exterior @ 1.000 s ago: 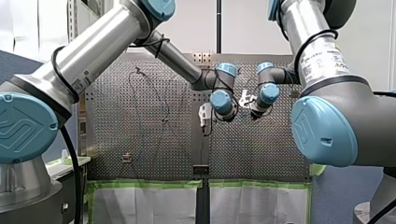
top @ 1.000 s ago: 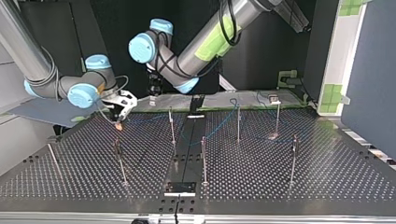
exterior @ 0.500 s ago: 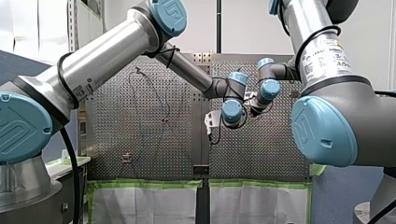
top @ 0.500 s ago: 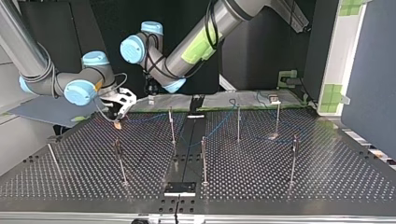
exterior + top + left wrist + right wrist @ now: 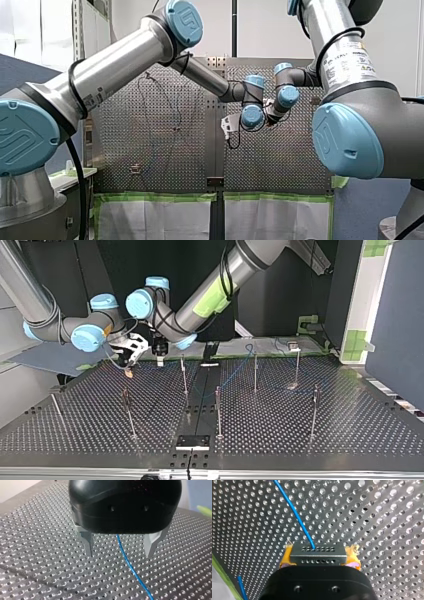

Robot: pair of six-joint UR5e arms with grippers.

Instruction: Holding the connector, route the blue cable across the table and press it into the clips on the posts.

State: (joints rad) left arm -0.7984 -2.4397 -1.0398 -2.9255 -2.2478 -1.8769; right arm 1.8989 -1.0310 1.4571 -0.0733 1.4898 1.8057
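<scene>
Connector (image 5: 318, 553) pinched, blue cable (image 5: 131, 566) lying on the table (image 5: 37, 530)
My right gripper (image 5: 319, 560) pinches the connector; my left gripper (image 5: 120, 544) stands spread over the blue cable. It looks light and floppy, so hold the hard connector.

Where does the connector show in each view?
Right wrist view: connector clamped in my right pincer, between its yellow pads.
Top view: at that pincer, view's left; too small to make out.
Front view: hidden behind my left arm's wrist.
Left wrist view: absent.
Shared landmark: blue cable, both wrist views.
</scene>
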